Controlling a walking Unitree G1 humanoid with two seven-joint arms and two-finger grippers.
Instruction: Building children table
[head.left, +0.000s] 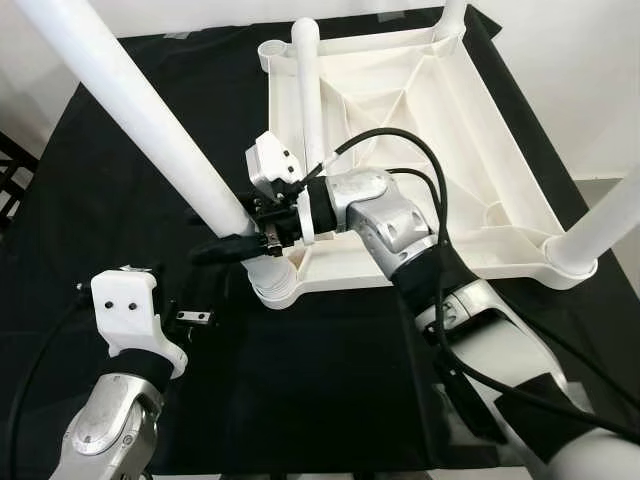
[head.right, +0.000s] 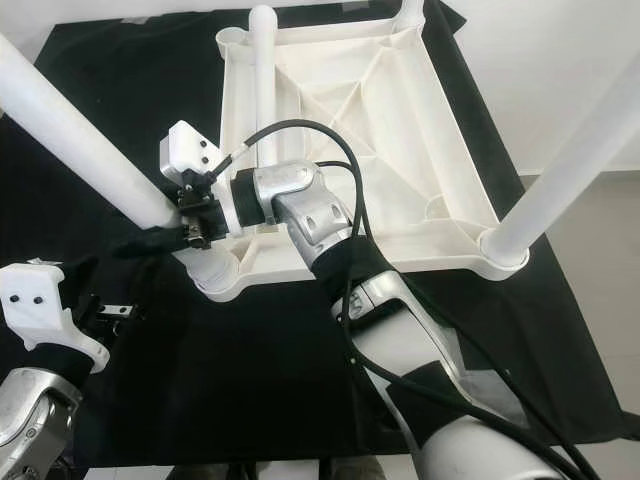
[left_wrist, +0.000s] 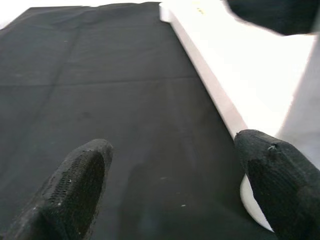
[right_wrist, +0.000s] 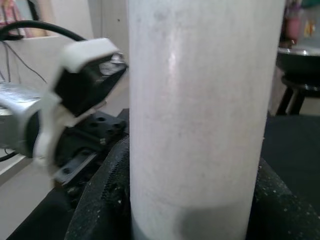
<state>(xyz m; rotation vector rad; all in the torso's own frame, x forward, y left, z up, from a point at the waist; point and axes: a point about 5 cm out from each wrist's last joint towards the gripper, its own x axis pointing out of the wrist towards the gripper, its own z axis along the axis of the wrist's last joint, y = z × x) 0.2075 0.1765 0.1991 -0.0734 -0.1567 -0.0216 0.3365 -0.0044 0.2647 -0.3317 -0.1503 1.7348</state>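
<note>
The white plastic table top (head.left: 400, 130) lies upside down on a black cloth (head.left: 120, 230). A long white leg (head.left: 140, 110) stands in the near-left corner socket (head.left: 270, 282) and rises toward the camera. My right gripper (head.left: 228, 247) is shut on this leg just above the socket. In the right wrist view the leg (right_wrist: 200, 115) stands between the black fingers (right_wrist: 102, 205). My left gripper (head.left: 192, 320) hovers low over the cloth beside that corner, open and holding nothing. Its fingertips (left_wrist: 80, 180) stand wide apart next to the table top's edge (left_wrist: 210, 70).
Further white legs stand at the near-right corner (head.left: 600, 225) and the far-right corner (head.left: 452, 18), and another lies loose along the left side of the table top. Black cables loop from my right arm (head.left: 440, 230) over the table top. The cloth's front edge meets pale floor (head.left: 610, 420).
</note>
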